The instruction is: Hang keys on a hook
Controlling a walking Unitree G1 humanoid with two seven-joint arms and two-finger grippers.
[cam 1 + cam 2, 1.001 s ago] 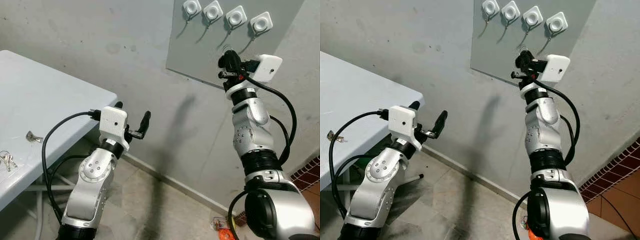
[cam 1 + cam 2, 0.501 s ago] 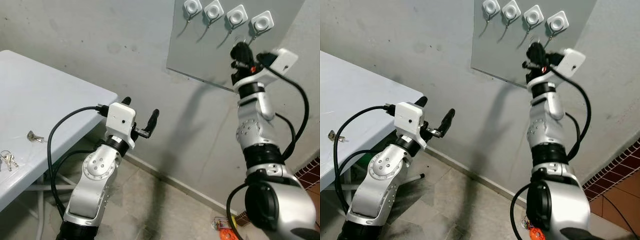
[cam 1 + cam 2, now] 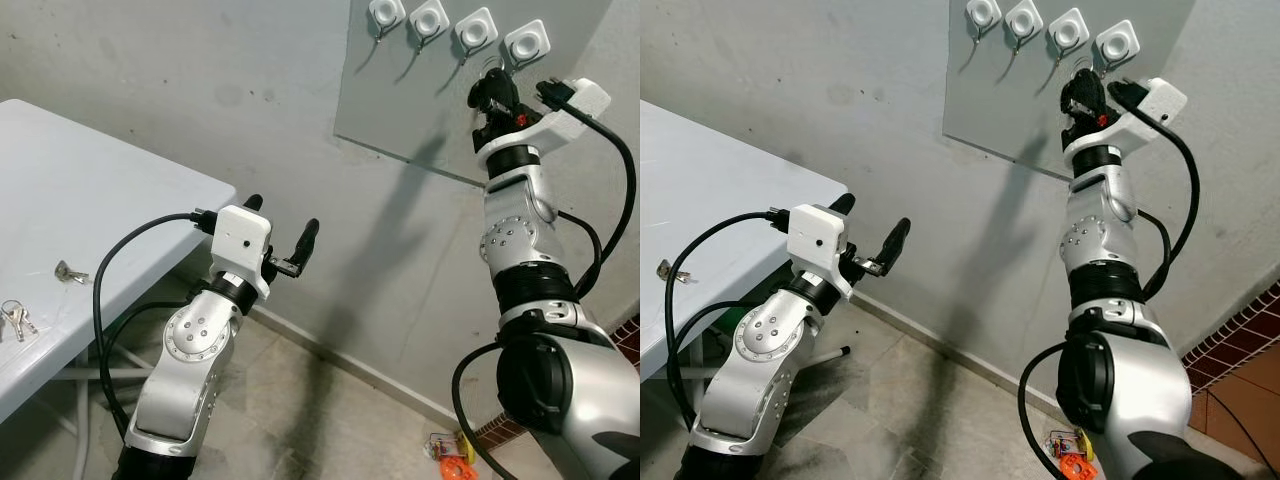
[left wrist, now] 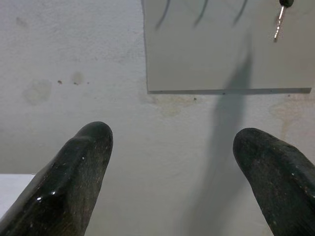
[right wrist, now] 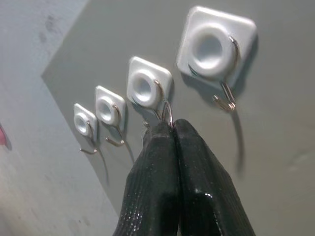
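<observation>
While the right gripper (image 3: pixel 492 88) reaches up to the grey board (image 3: pixel 400 110), it sits just under the row of 4 white hooks (image 3: pixel 526 42), placed to slip a key ring over one. From the right wrist, its fingers (image 5: pixel 162 167) are pressed together on a thin key ring (image 5: pixel 167 112) near the 2nd hook (image 5: pixel 147 88). From the left wrist, a key (image 4: pixel 279 22) dangles below that gripper. The left gripper (image 3: pixel 275 235) hovers spread and empty beside the table (image 3: pixel 120 200), where spare keys (image 3: pixel 12 320) lie.

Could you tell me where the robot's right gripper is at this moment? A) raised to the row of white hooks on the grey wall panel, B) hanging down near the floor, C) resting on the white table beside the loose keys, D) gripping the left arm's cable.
A: the right gripper is up at the row of hooks on the grey wall panel, jaws closed on a key ring.
</observation>
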